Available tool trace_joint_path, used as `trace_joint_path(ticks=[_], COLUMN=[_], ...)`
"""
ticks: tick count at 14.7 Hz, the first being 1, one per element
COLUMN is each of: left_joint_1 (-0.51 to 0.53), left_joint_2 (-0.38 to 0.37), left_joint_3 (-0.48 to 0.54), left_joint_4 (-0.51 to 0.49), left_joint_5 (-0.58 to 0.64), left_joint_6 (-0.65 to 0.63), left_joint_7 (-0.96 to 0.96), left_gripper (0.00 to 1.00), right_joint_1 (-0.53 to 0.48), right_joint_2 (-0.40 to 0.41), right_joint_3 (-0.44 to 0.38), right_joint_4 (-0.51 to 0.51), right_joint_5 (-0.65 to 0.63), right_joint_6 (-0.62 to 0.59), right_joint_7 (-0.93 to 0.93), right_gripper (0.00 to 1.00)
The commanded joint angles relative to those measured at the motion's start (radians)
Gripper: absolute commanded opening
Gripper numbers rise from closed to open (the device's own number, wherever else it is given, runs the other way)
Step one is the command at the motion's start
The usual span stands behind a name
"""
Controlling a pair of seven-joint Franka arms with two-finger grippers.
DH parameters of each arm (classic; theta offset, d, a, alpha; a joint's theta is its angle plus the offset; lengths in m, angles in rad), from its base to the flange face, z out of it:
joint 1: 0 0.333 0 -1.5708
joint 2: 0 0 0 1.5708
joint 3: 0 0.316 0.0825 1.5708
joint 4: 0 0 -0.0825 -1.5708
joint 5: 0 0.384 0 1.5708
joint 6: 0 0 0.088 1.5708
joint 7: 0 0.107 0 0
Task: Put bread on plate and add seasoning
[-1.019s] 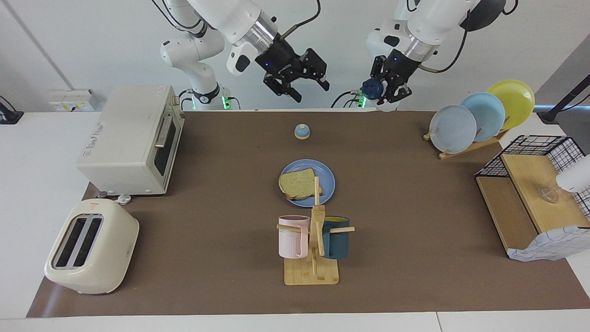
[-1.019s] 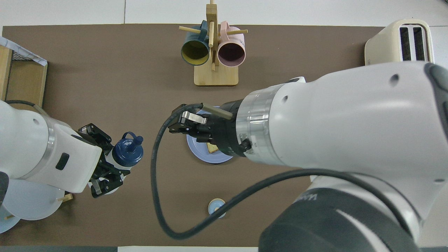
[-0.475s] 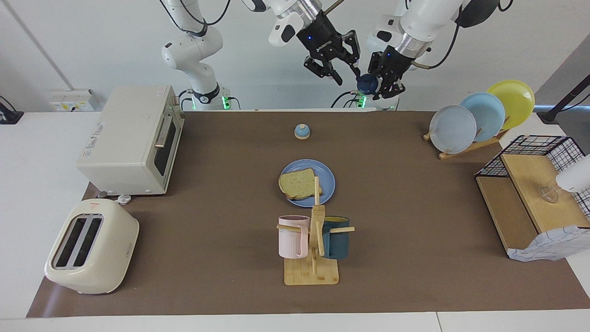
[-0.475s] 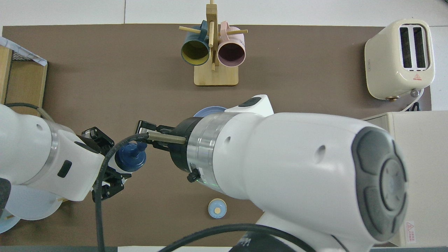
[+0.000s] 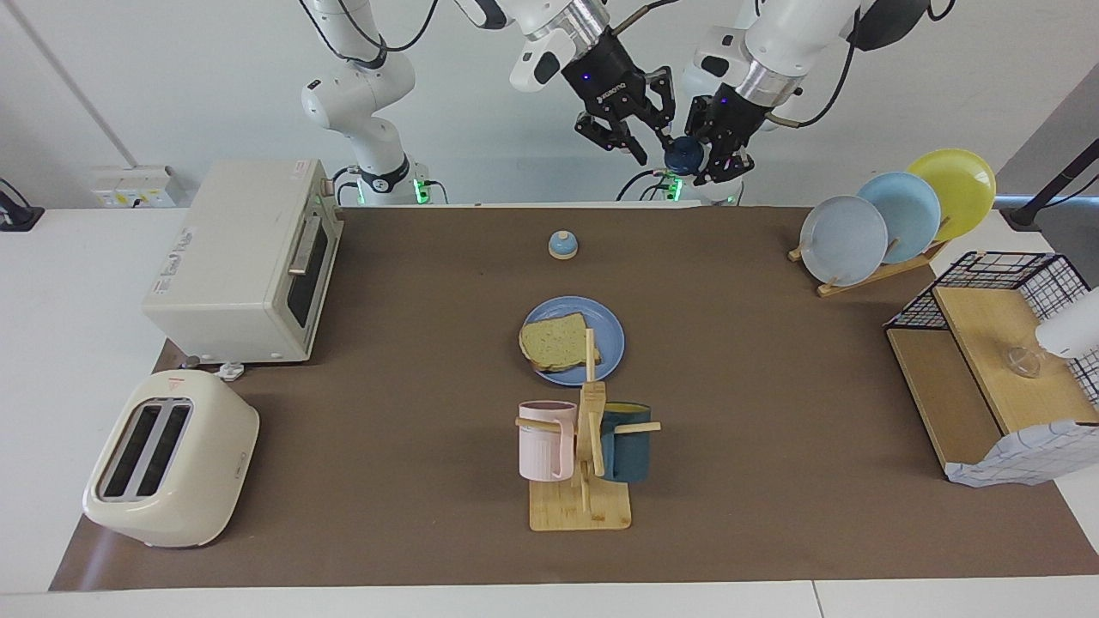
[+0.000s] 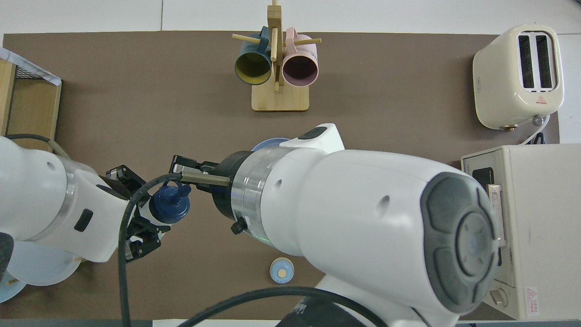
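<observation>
Facing view, read from the right arm's side toward the left arm's. Right tool: within the last second it has swung across from over the bell's part of the surface to sit just beside the seasoning's cap; its fingers have been narrowing, but whether they grip the cap yet cannot be told. Seasoning: raised, high over the robots' edge of the surface, clamped in the closed left tool, which has shifted slightly toward the right tool. Below, bread lies on the plate, between bell and mug stand; unchanged. Reading: the bread step is done; the two tools meeting suggests the cap is about to be opened before sprinkling.
</observation>
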Motion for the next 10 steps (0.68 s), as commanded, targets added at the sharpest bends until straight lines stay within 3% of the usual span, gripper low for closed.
trace_joint_path(ticks=[1, 8, 10], left_joint_1=[-0.011, -0.011, -0.013], left_joint_2=[-0.028, -0.030, -0.030], left_joint_3=[0.004, 0.003, 0.001], left_joint_4=[-0.020, -0.022, -0.023], left_joint_5=[0.014, 0.013, 0.011], left_joint_6=[0.000, 0.003, 0.004], left_joint_7=[0.009, 0.007, 0.009], left_gripper=[0.24, 0.23, 0.15], right_joint_1=[0.012, 0.034, 0.032], right_joint_2=[0.000, 0.001, 0.003], right_joint_3=[0.002, 0.002, 0.002], right_joint_4=[0.006, 0.004, 0.006], right_joint_5=[-0.040, -0.050, -0.050], right_joint_6=[0.011, 0.013, 0.014], right_joint_7=[0.029, 0.035, 0.035], right_gripper=[0.34, 0.30, 0.26])
